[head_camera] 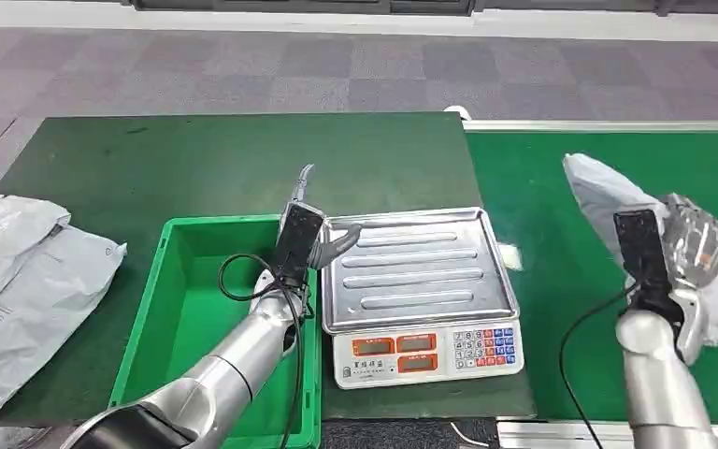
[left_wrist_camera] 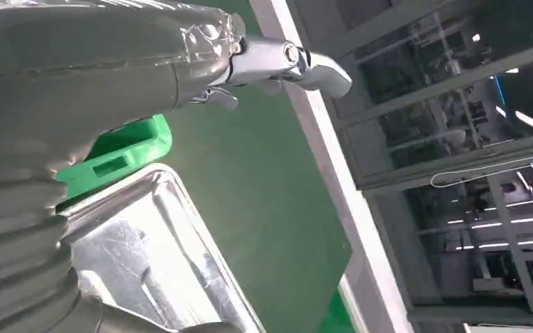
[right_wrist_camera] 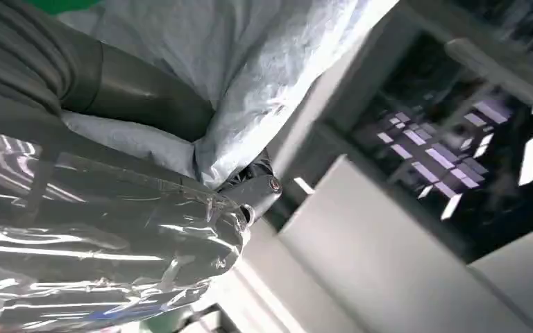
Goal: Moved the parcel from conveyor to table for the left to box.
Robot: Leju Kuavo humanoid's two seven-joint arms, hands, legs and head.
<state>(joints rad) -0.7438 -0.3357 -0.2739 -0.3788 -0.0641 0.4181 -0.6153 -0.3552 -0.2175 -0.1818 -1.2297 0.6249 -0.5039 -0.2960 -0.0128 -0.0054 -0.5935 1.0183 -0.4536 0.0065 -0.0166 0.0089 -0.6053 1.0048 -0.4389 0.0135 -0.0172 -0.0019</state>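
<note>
Landmark: one silver electronic scale (head_camera: pixel 421 290) with a ribbed steel pan, on the dark green table (head_camera: pixel 196 159).

Right hand (head_camera: pixel 696 245), plastic-wrapped, grips one crumpled grey poly-mailer parcel (head_camera: pixel 608 196) over the bright green conveyor belt (head_camera: pixel 542 187), to the right of the scale. In the right wrist view the parcel (right_wrist_camera: pixel 250 62) lies pressed between thumb and fingers.

Left hand (head_camera: pixel 323 241) hovers at the scale's left edge, fingers apart, holding nothing.

One green plastic crate (head_camera: pixel 182 299) sits just left of the scale. Two grey flat mailer bags (head_camera: pixel 19 290) lie further left, overlapping.
</note>
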